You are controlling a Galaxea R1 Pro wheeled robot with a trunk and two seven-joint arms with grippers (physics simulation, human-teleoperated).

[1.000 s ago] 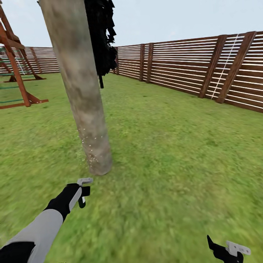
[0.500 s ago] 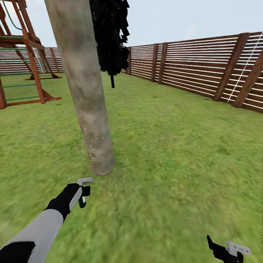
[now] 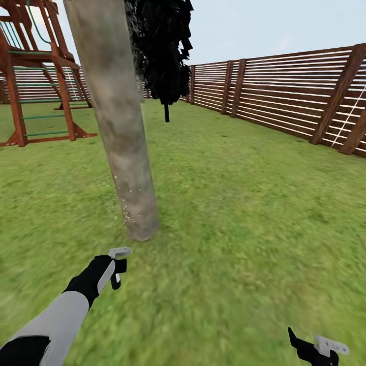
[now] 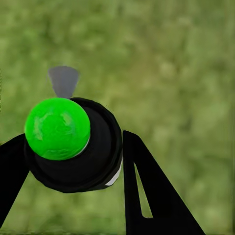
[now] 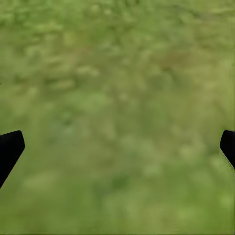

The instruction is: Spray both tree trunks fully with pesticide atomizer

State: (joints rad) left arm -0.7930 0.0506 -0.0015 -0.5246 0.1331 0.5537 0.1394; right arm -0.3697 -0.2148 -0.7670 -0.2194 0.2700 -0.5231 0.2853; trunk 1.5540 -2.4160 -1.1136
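A thick pale mottled tree trunk rises from the grass floor just ahead of my left arm. Fine white pesticide specks dot its lower part near the base. My left gripper hangs low in front of the trunk base, a short gap from it. In the left wrist view this gripper is shut on the pesticide atomizer, a black cylinder with a bright green round top. My right gripper sits at the bottom right corner, and its open fingers frame bare grass.
An all-black tree with a thin black trunk stands behind the pale trunk. A red-brown wooden play frame stands at the far left. A brown slat fence runs along the right and back. Open lawn spreads to the right.
The camera has swung: fence, black tree and play frame slid rightward in the picture. The trunk base and both grippers keep their places, the left still holding the atomizer.
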